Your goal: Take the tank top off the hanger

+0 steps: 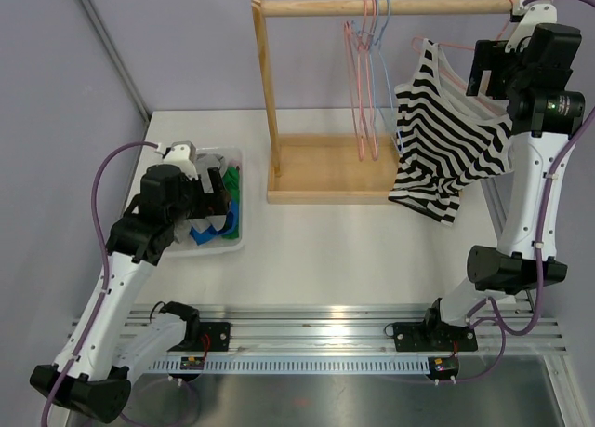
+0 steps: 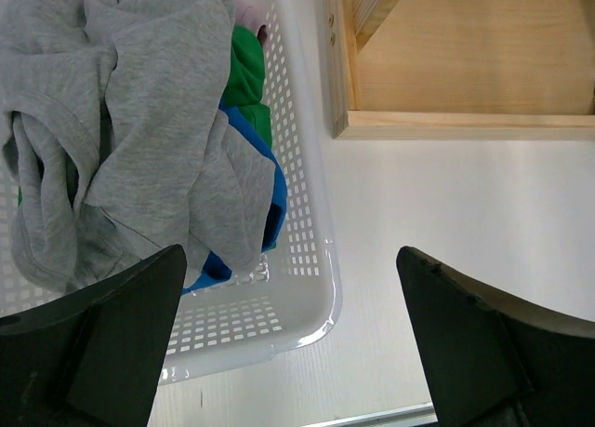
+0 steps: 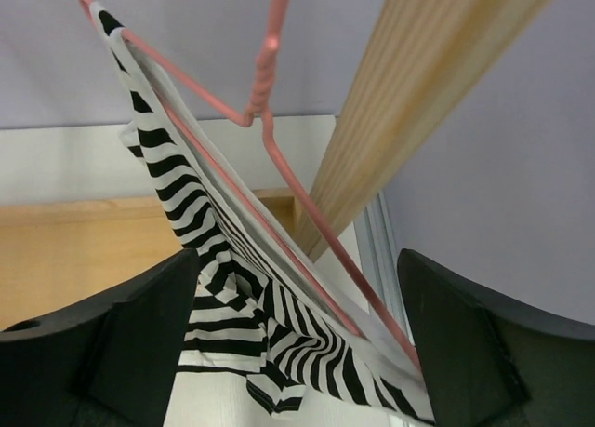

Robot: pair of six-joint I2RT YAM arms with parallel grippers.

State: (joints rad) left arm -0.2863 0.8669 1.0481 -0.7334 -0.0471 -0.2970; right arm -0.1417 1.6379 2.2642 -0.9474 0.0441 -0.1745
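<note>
A black-and-white striped tank top (image 1: 444, 139) hangs on a pink hanger (image 1: 457, 47) at the right end of the wooden rail (image 1: 390, 6). My right gripper (image 1: 485, 69) is raised beside the hanger's right shoulder, open, with the top (image 3: 232, 269) and the hanger wire (image 3: 279, 166) between its fingers (image 3: 121, 343), not clamped. My left gripper (image 1: 216, 199) is open and empty, well above the near right corner of a white basket (image 2: 297, 287).
The basket (image 1: 232, 241) holds grey (image 2: 121, 120), blue and green clothes. The wooden rack has a flat base (image 1: 325, 171) and an upright post (image 1: 268, 83). Several empty pink and blue hangers (image 1: 367, 83) hang mid-rail. A metal rail (image 1: 316, 329) runs along the table's near edge.
</note>
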